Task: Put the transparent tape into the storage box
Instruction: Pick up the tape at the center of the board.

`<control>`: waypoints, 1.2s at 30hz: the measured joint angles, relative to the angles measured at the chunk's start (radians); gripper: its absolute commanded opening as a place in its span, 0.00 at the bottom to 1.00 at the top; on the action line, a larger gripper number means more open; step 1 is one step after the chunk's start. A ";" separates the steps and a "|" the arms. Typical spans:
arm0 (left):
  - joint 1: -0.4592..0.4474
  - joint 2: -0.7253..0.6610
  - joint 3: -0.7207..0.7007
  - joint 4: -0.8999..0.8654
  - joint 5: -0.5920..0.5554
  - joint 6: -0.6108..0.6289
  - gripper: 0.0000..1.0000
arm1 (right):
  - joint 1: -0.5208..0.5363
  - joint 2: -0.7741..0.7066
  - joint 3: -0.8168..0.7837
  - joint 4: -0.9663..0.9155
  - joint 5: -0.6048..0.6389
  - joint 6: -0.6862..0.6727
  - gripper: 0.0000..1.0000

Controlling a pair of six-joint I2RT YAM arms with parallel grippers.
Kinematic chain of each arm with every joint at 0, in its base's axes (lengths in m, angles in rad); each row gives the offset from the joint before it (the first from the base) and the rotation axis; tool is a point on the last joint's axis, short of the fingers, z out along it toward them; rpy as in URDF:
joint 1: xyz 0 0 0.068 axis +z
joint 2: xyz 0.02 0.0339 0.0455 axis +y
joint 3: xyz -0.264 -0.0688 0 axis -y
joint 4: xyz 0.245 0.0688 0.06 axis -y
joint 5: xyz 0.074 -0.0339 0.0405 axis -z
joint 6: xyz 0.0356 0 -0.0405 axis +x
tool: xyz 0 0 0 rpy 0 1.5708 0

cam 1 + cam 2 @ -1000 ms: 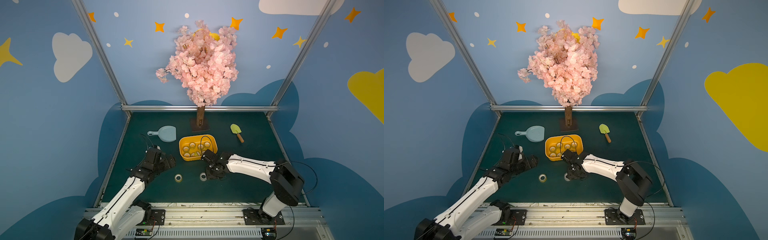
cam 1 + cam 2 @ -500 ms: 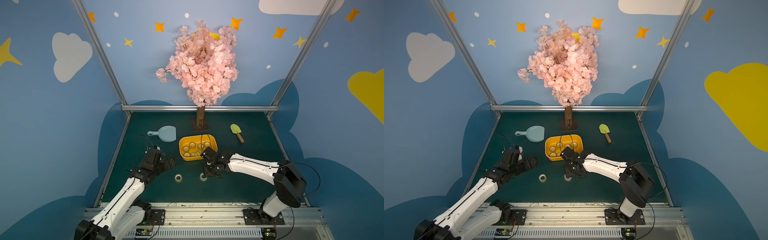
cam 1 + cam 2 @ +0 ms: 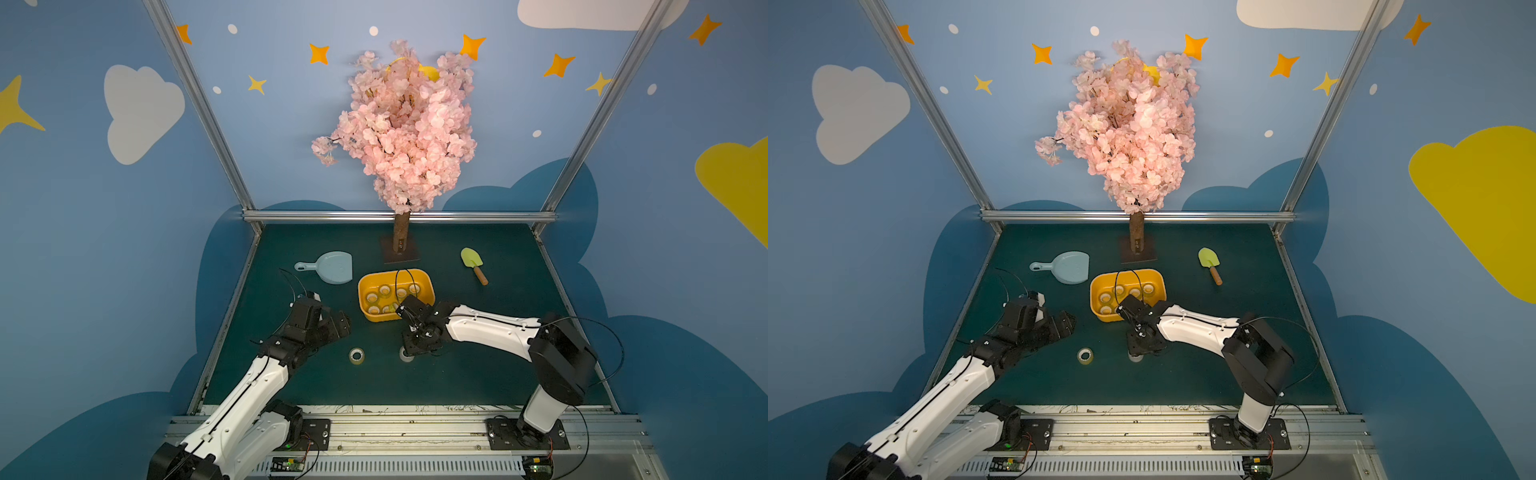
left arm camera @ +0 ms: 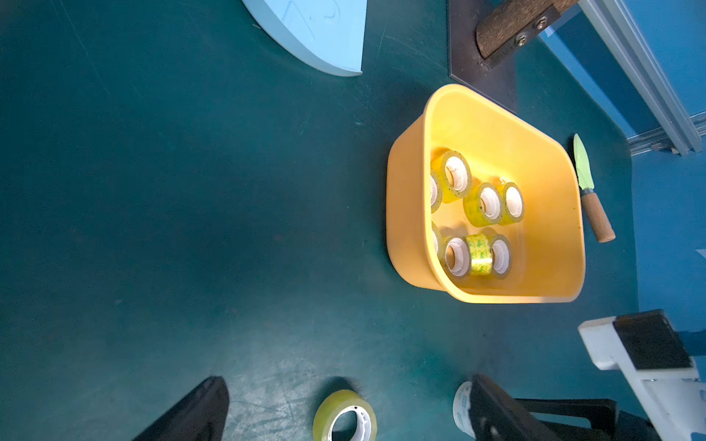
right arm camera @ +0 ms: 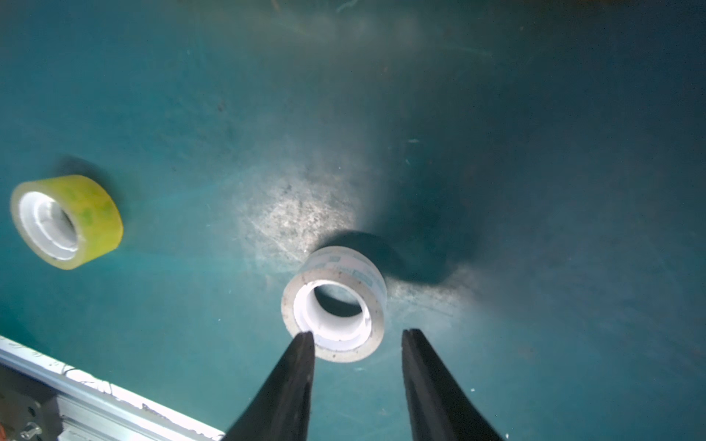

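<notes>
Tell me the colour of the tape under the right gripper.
Whitish-clear tape roll; best in right wrist view.

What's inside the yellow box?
The storage box holds several yellow-green tape rolls with white cores. In the left wrist view its near wall hides part of some rolls; in both top views the right arm covers one corner.

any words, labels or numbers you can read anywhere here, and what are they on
No text reads clearly in any view.
On the pale tape roll: bluish print, too blurred to read.
On the yellow-green roll in the storage box: green print, too blurred to read.
On the dustpan: faint raised marks, unreadable.
</notes>
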 measured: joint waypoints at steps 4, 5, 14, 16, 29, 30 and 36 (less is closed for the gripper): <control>0.000 0.004 0.000 0.000 0.001 0.000 1.00 | 0.000 0.002 -0.011 0.002 -0.002 -0.002 0.44; 0.000 0.005 0.000 0.000 0.001 0.000 1.00 | 0.000 0.005 -0.016 0.003 -0.003 -0.002 0.44; 0.000 0.023 0.000 0.002 0.002 0.000 1.00 | 0.004 0.088 0.011 -0.010 -0.006 0.001 0.42; 0.000 0.031 0.000 0.002 0.002 0.000 1.00 | 0.005 0.091 0.014 -0.015 -0.005 0.002 0.40; 0.000 0.048 0.000 0.002 0.005 0.003 1.00 | 0.005 0.061 0.015 -0.037 0.037 -0.005 0.00; 0.000 0.047 0.000 0.002 0.004 0.003 1.00 | 0.005 0.048 0.015 -0.042 0.040 -0.006 0.00; 0.000 0.020 0.000 0.001 0.003 0.003 1.00 | 0.005 -0.074 0.015 -0.071 0.054 -0.021 0.00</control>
